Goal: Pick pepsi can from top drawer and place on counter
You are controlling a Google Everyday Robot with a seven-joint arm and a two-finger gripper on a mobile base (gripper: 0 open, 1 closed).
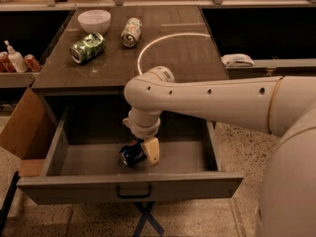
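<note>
Claw (143, 151) at lower centre, inside top drawer (74, 186). Pepsi can (130, 155) lies just frame-left of it, apparently on its side. Claw closure: cannot tell.

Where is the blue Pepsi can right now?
In the camera view, the pepsi can lies inside the open top drawer, near its middle, right at the gripper.

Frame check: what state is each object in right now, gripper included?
top drawer: pulled open.
pepsi can: lying on the drawer floor, right beside the gripper.
gripper: down inside the drawer, at the pepsi can.
green can: on its side on the counter.
pale can: on its side on the counter.
white bowl: upright on the counter.
</note>
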